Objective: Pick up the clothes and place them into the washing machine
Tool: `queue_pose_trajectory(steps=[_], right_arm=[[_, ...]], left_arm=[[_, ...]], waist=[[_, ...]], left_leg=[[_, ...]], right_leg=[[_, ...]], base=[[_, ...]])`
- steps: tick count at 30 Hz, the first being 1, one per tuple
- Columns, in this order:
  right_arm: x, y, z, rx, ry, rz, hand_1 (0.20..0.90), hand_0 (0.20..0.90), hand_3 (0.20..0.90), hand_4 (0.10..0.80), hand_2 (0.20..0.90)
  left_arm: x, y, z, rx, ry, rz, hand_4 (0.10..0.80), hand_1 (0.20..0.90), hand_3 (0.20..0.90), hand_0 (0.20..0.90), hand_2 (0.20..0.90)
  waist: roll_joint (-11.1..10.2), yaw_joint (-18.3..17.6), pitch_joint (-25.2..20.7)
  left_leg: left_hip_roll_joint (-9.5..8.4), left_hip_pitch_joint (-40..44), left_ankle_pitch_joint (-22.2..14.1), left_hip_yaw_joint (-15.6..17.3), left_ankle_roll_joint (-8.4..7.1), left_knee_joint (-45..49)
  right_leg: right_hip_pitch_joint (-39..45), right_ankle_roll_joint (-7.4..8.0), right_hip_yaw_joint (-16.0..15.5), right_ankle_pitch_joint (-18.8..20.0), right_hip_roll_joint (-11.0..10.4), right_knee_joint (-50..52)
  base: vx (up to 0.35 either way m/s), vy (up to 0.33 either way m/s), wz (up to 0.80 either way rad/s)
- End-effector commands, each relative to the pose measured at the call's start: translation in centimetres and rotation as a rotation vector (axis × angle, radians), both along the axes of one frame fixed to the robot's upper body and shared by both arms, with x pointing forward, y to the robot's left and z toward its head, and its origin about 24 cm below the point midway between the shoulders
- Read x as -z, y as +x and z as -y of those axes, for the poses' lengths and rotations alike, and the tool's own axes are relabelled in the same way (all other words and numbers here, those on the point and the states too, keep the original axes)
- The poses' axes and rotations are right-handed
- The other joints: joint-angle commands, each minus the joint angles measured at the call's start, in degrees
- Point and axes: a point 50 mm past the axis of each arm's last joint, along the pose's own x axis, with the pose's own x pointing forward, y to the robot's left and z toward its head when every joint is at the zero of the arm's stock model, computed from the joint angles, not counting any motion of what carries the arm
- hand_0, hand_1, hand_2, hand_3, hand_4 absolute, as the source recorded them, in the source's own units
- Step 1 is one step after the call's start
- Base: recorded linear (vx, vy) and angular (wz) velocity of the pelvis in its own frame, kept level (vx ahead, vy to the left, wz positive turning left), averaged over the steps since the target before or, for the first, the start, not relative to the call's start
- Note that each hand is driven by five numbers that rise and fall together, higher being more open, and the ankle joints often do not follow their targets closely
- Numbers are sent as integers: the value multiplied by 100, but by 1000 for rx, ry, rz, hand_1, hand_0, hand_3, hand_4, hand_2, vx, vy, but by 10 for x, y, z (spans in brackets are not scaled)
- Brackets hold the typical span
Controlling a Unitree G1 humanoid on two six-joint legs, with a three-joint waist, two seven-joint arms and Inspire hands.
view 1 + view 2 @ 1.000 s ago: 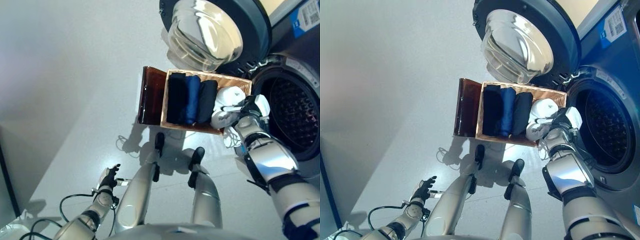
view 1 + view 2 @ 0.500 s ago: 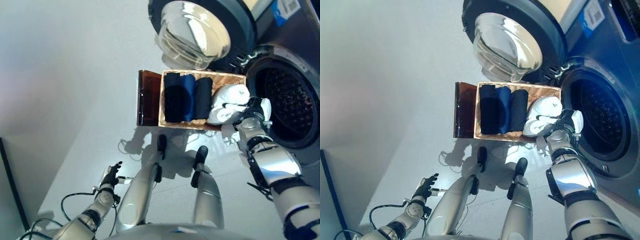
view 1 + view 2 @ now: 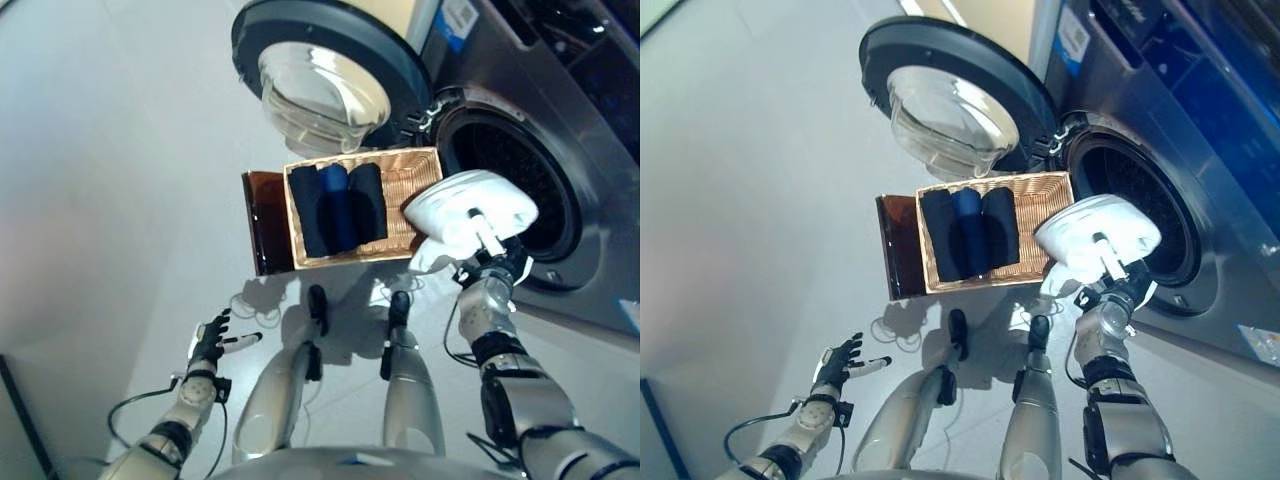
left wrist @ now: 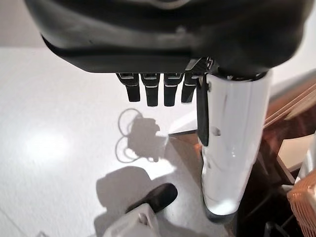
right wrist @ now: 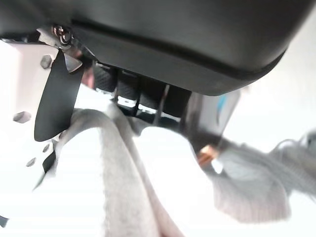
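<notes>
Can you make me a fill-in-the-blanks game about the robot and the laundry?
1. The right robot hand holds a ____ garment.
2. The washer door is ____.
3. The dark clothes lie in a ____.
4. The left robot hand holds ____.

Missing words: white; open; basket; nothing

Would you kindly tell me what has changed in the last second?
The right hand, shut on the white garment, has lifted it out of the wicker basket toward the washing machine's open drum. The dark folded clothes stay in the basket; the left hand stays open and idle. The camera also shifted.
</notes>
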Motion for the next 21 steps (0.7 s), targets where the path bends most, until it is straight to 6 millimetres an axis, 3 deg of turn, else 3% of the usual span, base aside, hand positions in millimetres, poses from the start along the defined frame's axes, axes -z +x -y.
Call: queue_pose_trajectory(steps=[1,3,4,5,6,9,11,14,16,21], right_arm=[[-78,21,6,-4,-116,385,200,200,200,300,200],[-86,22,2,-8,-105,448,200,200,200,300,200],[-89,22,-1,10,-67,498,200,200,200,300,200],[-89,21,-1,10,-66,499,200,200,200,300,200],[-80,22,-11,6,-25,488,200,200,200,300,200],[-95,25,0,77,-22,511,200,200,200,300,200],[-106,30,4,111,0,534,200,200,200,300,200],[-117,35,8,147,9,544,200,200,200,300,200],[-125,36,15,177,5,546,200,200,200,300,200],[-134,33,28,225,-36,527,200,200,200,300,200]], left_arm=[[2,-19,-34,-94,60,-55,800,900,900,900,900],[0,-14,-36,-107,66,-50,800,900,900,900,900],[-2,-8,-37,-121,71,-45,800,900,900,900,900],[-2,-8,-37,-121,71,-45,800,900,900,900,900],[13,-10,5,-43,61,-107,800,900,900,900,900],[7,-11,7,-8,34,-46,800,900,900,900,900],[12,-25,1,-37,42,-70,800,900,900,900,900],[12,-29,-13,-94,72,-87,800,900,900,900,900],[3,-21,-31,-220,100,-30,800,900,900,900,900],[-27,10,-50,-420,78,214,800,900,900,900,900]], waist=[[32,-40,-99],[16,-116,-64],[3,-167,-89],[5,-154,-104],[-144,-239,-88],[-29,-116,-91],[37,-62,-88],[104,-25,-34],[142,33,-37],[196,116,-76]], left_leg=[[85,-838,-866,-184,-527,1652],[152,-1099,-1064,-179,-532,2143],[268,-1267,-1443,-194,-579,2638],[284,-1318,-1503,-192,-581,2719],[390,-1484,-1692,-193,-593,3064],[448,-1836,-1896,-224,-580,3572],[474,-1994,-1985,-240,-551,3759],[463,-2128,-2053,-259,-515,3917],[450,-2241,-2085,-298,-492,3997],[411,-2384,-2033,-351,-506,3946]], right_leg=[[-253,-268,-157,-175,-51,510],[-582,-350,-93,-374,19,1030],[-819,-381,-37,-724,96,1574],[-868,-383,-31,-775,105,1644],[-1037,-441,-67,-918,164,1955],[-1335,-474,-112,-1054,157,2379],[-1492,-485,-120,-1127,185,2498],[-1659,-506,-102,-1191,210,2691],[-1826,-545,-85,-1255,219,2807],[-1988,-612,-55,-1325,225,2871]], base=[[-88,-24,1],[-34,-44,5],[46,-51,12],[27,-136,15],[-33,-97,10],[-62,-72,3],[-37,-16,-3],[-23,-1,-6],[0,-15,-4],[15,-36,2]])
